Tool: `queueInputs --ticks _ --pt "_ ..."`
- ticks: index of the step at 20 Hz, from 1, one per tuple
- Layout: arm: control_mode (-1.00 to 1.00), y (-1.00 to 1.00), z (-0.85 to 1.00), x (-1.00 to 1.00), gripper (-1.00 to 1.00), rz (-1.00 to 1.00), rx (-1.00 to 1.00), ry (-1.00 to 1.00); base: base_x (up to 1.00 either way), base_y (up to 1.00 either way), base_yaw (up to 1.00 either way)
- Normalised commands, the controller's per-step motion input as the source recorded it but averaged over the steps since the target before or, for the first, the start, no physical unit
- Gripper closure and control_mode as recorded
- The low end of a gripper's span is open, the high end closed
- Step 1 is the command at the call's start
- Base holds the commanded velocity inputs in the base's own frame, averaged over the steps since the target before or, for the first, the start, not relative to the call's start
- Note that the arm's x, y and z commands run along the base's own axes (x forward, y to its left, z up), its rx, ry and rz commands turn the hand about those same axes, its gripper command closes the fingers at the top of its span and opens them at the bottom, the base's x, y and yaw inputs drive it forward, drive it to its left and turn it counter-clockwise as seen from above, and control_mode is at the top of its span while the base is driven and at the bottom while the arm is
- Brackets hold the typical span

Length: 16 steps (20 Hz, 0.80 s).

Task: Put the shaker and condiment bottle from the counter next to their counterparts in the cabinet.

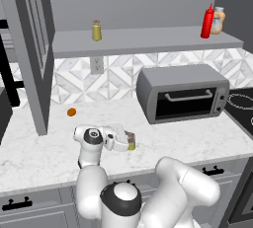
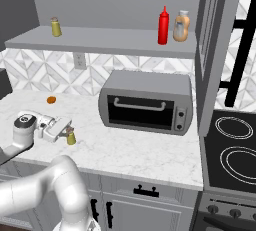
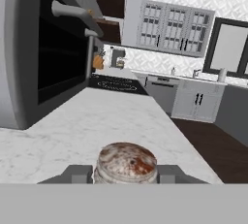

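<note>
On the marble counter (image 1: 44,148), the olive-yellow shaker (image 1: 131,142) (image 2: 71,138) stands near the front edge. My gripper (image 1: 128,141) (image 2: 68,134) lies level and is shut on it. In the hand view the shaker's speckled cap (image 3: 127,160) sits between my fingertips (image 3: 77,173). Its counterpart shaker (image 1: 96,30) (image 2: 56,26) stands on the cabinet shelf (image 1: 148,42) at the left. At the right end of the shelf, the red condiment bottle (image 1: 208,21) (image 2: 163,25) stands beside the squat orange-tan bottle (image 1: 218,21) (image 2: 181,26).
A grey toaster oven (image 1: 183,94) (image 2: 145,102) sits on the counter right of my gripper, under the shelf. A small orange ball (image 1: 71,112) (image 2: 51,100) lies near the back wall. The cabinet door (image 1: 32,49) hangs open at left. A stove (image 2: 235,145) borders the counter's right end.
</note>
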Motion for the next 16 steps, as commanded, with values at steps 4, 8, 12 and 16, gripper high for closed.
queueInputs --ticks 4,8,12,16 --pt "-1.00 0.00 0.06 0.00 1.00 0.00 0.00 0.00 0.00 0.00 0.00" --pt "-1.00 0.00 0.69 0.00 1.00 0.11 0.00 0.03 0.00 0.00 0.00" --pt "-1.00 0.03 0.98 0.01 1.00 0.30 0.00 0.08 0.00 0.00 0.00" --pt "-1.00 0.01 0.81 0.03 1.00 0.49 -0.04 0.03 0.00 0.00 0.00"
